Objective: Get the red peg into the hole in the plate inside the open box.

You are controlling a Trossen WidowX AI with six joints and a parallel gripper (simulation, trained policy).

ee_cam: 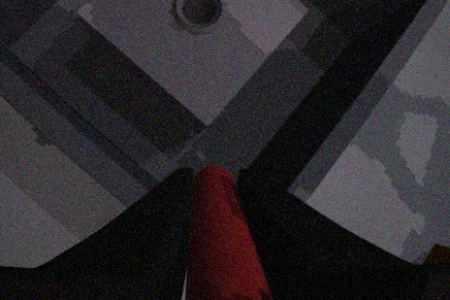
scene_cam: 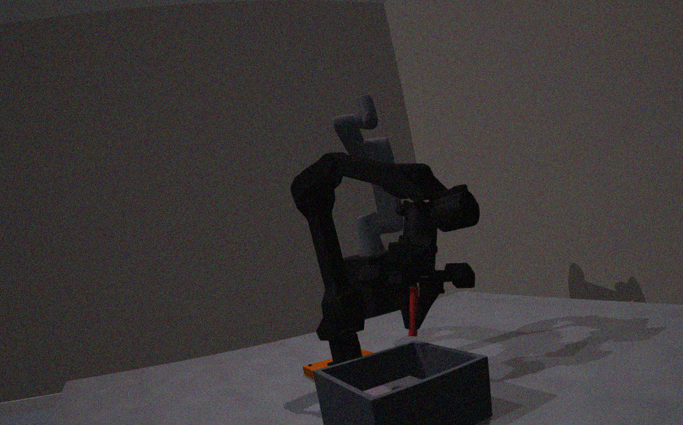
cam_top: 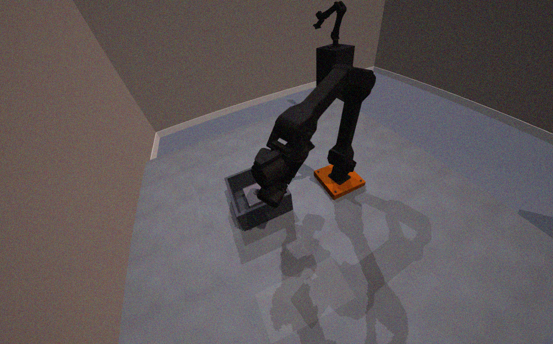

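I look at my arm (cam_top: 326, 91) (scene_cam: 323, 237) from far away. Its foot stands on a flat orange base (cam_top: 334, 191) (scene_cam: 310, 369). The arm goes up, bends over, and points its gripper (cam_top: 272, 195) (scene_cam: 413, 326) (ee_cam: 215, 183) down near the open box. The two fingers are pinched on the red peg (scene_cam: 413, 311) (ee_cam: 223, 239), one on each side of it.

The peg is up in the air and stands almost straight. Its low end pokes out below the fingertips. From the outside view, I see that end just above the far edge of the dark gray box (cam_top: 265, 215) (scene_cam: 434, 393) (ee_cam: 370, 93). I cannot tell from there if it is right over the box. In the top view, the arm hides the peg.

The box sits on the floor (cam_top: 193, 277) (scene_cam: 175, 390) near the orange base. Down in the box lies a pale, square plate (cam_top: 251, 194) (scene_cam: 399, 382) (ee_cam: 194, 69). My wrist view shows a round hole (ee_cam: 200, 8) in it, with nothing in it. There, the peg's end shows near one corner of the plate, well apart from the hole. The peg is not in the hole.
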